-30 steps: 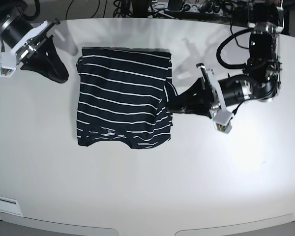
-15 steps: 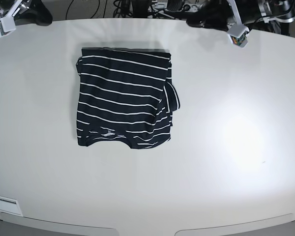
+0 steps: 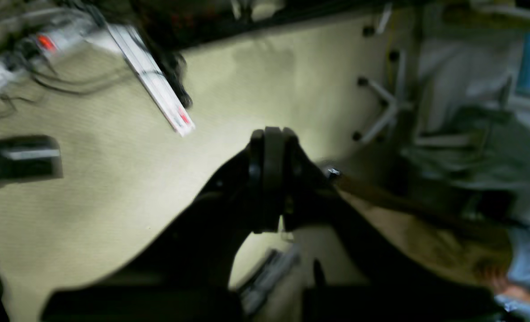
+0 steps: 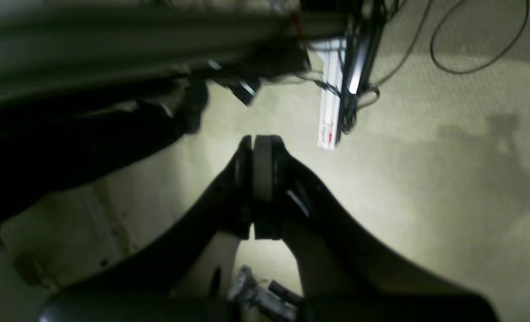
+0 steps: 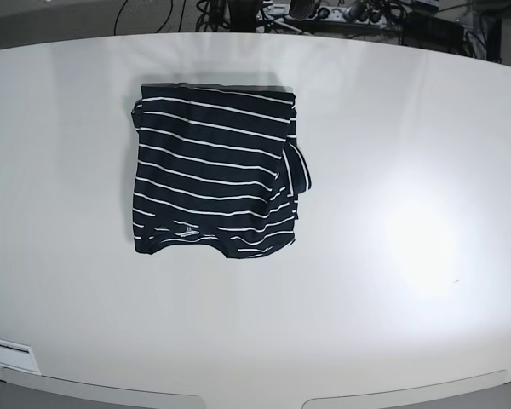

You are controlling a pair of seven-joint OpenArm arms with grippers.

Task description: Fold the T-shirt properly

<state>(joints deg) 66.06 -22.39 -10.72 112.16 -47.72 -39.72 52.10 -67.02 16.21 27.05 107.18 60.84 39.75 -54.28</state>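
Observation:
The T-shirt, dark with thin white stripes, lies folded into a rough rectangle on the white table, left of centre in the base view. Its small white neck label shows near the front edge, and a fold of cloth sticks out on its right side. Neither arm appears in the base view. My left gripper is shut with nothing in it, hanging over a carpeted floor in the left wrist view. In the right wrist view my right gripper is likewise shut and empty above the floor. Both wrist views are blurred.
Cables and a power strip lie behind the table's far edge. A white power strip and chair legs are on the floor in the left wrist view; another power strip and cables show in the right wrist view.
Both arms have pulled back off the table and left the base view. The left arm had been at the shirt's right side a second ago. The shirt has not moved.

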